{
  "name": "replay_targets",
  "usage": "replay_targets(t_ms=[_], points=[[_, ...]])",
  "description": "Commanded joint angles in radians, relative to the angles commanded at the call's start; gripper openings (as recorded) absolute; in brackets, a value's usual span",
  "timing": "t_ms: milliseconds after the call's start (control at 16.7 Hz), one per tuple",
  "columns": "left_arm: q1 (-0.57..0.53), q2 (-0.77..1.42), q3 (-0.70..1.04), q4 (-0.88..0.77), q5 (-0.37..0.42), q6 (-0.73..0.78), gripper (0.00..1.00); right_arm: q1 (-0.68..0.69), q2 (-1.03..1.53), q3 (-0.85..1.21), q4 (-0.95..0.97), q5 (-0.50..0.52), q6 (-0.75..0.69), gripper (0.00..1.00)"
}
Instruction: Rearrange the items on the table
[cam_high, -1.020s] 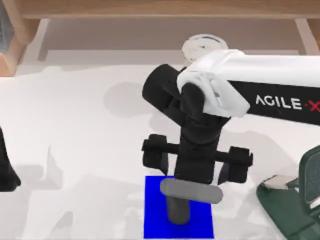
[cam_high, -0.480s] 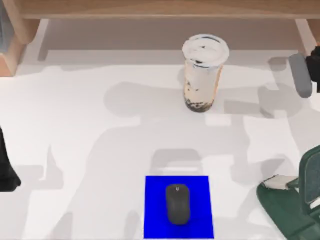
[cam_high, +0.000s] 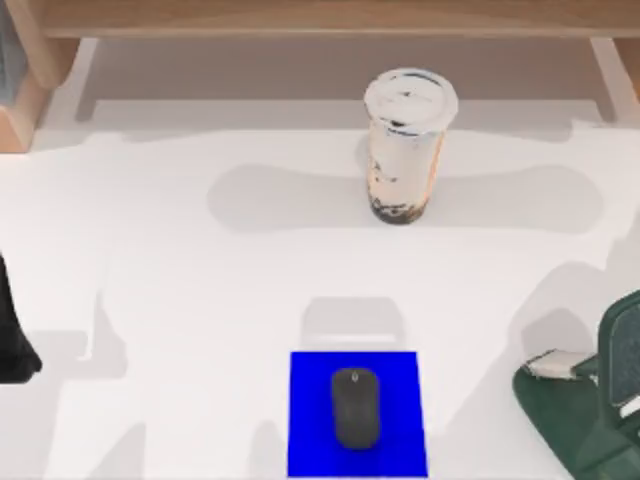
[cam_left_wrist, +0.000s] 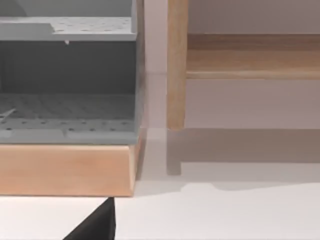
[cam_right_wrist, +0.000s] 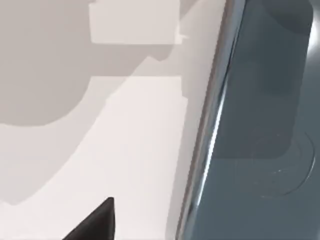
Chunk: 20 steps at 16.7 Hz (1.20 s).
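Note:
The dark grey mouse (cam_high: 355, 407) lies on the flat blue mat (cam_high: 310, 420) at the front middle of the white table (cam_high: 200, 280). The clear cup (cam_high: 405, 150) of milky-brown drink with a white lid stands upright at the back middle, apart from the mouse. My left arm (cam_high: 12, 345) is parked at the table's left edge; a dark corner of its gripper (cam_left_wrist: 95, 227) shows in the left wrist view. A dark corner of my right gripper (cam_right_wrist: 95, 220) hangs over bare table beside a dark green object.
A wooden ledge (cam_high: 320, 18) runs along the back. A grey perforated rack in a wooden frame (cam_left_wrist: 67, 100) stands at the back left. The dark green object (cam_high: 590, 410) with a shiny rim (cam_right_wrist: 210, 125) sits at the front right edge.
My right arm, which hung over the mat and the mouse, has pulled away to the right and left the top view. The mouse stays on the blue mat.

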Motion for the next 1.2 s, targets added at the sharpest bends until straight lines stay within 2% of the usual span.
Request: replay_targets(t_ms=[180,600,960,1200], points=[[0.0,0.0,0.0,0.0,0.0,0.0,1.0,-0.062,0.025,0.009,0.024,-0.015,0.075,1.0],[0.0,0.0,0.0,0.0,0.0,0.0,1.0,-0.063,0.033,-0.009,0.04,-0.015,0.081,1.0],[0.0,0.0,0.0,0.0,0.0,0.0,1.0,-0.061,0.101,-0.119,0.24,-0.015,0.086,1.0],[0.0,0.0,0.0,0.0,0.0,0.0,1.0,-0.06,0.116,-0.137,0.261,-0.015,0.087,1.0]])
